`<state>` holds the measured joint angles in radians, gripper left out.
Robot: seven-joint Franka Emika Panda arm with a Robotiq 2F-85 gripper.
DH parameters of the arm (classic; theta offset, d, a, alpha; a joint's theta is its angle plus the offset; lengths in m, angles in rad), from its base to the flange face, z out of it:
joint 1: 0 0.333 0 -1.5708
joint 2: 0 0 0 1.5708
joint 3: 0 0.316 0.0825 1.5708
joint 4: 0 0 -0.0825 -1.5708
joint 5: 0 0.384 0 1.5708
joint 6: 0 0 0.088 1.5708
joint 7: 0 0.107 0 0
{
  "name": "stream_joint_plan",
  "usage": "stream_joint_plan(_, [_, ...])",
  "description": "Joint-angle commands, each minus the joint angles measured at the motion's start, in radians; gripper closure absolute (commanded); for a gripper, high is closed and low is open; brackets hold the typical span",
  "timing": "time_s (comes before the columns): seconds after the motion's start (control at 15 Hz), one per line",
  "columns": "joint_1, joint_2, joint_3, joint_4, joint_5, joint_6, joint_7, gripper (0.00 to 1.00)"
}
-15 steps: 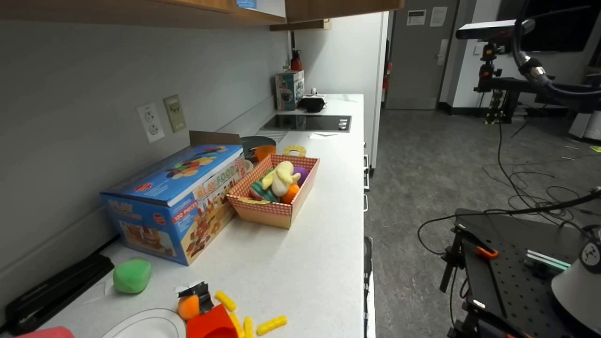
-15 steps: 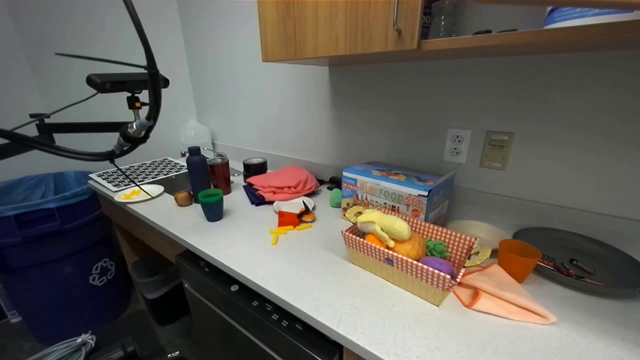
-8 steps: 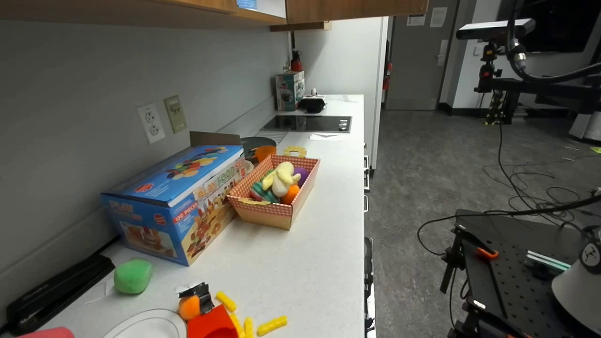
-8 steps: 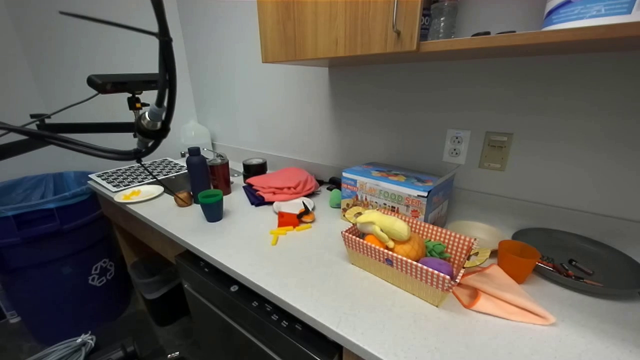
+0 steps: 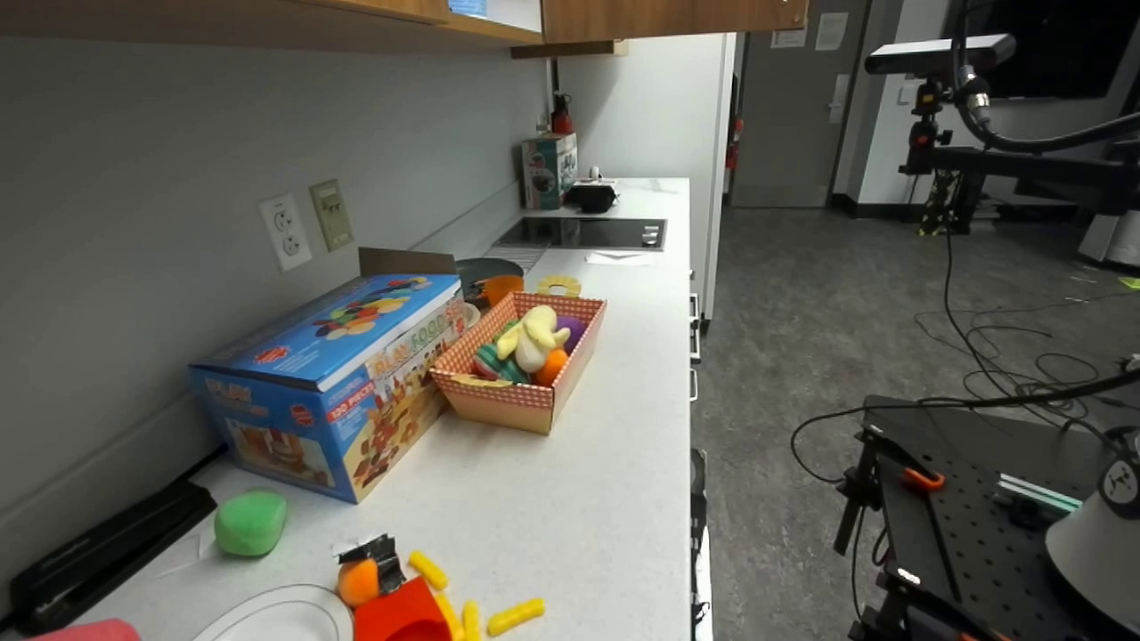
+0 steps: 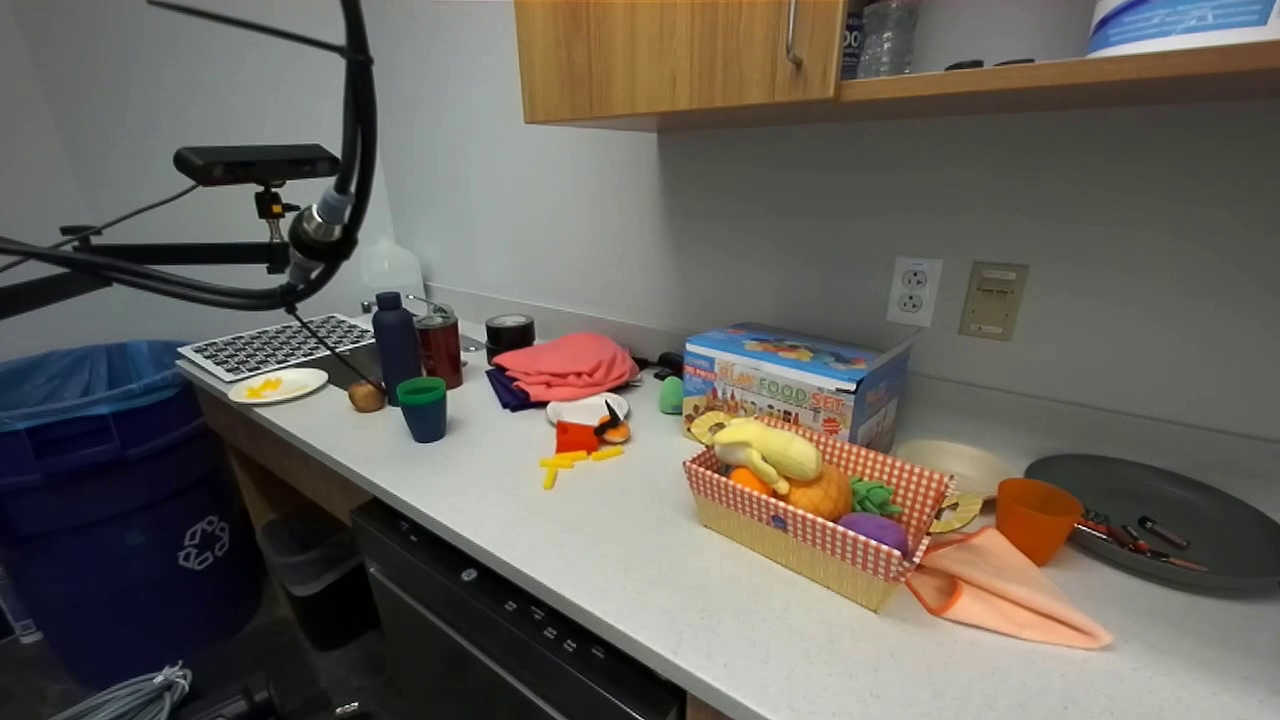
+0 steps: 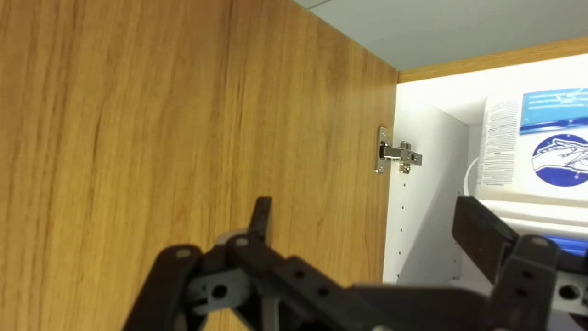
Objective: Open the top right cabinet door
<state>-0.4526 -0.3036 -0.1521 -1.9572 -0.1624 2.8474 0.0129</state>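
- Across the left of the wrist view, the top right cabinet door (image 7: 197, 138) hung swung outward, its plain inner face filling more than half the frame.
- Low in the middle came the hand (image 7: 367, 218), its fingers spread wide and pinching nothing; whether the one over the wood touched the door could not be told.
- A little right of there, higher and farther back, a metal hinge (image 7: 398, 155) tied the door to the white side wall (image 7: 420, 225) of the cabinet.
- At the far right, a white container (image 7: 535, 147) with blue print stood inside the cabinet, the other finger showing below its label.
- Seen from outside, the change was in reach: in an exterior view the lower part of the same door (image 5: 672, 20) stretched farther right than it had a second earlier, yet over the last half second it had hardly stirred.
- Left in an exterior view, a thick black cable (image 6: 362, 120) had drifted rightward during that second, while to its right the neighbouring door (image 6: 680, 60) remained closed; the hand lay outside both exterior views.
- For the task, this suggested an opening all but finished: the door seemed roughly square to the cabinet, its swing apparently spent, and the next move probably called for drawing the hand back without catching the wood or the container.
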Motion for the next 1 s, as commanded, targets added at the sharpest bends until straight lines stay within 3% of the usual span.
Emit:
stream_joint_plan(0.0, [0.070,-0.009,-0.034,0.020,0.015,-0.052,-0.015,0.00])
stream_joint_plan(0.13, [0.116,-0.023,-0.054,0.021,0.046,-0.095,-0.046,0.00])
stream_joint_plan(0.4, [0.212,-0.079,-0.092,0.034,0.143,-0.314,-0.109,0.00])
stream_joint_plan(0.53, [0.226,-0.089,-0.098,0.060,0.154,-0.396,-0.123,0.00])
stream_joint_plan(0.93, [0.228,-0.104,-0.104,0.125,0.128,-0.493,-0.154,0.00])
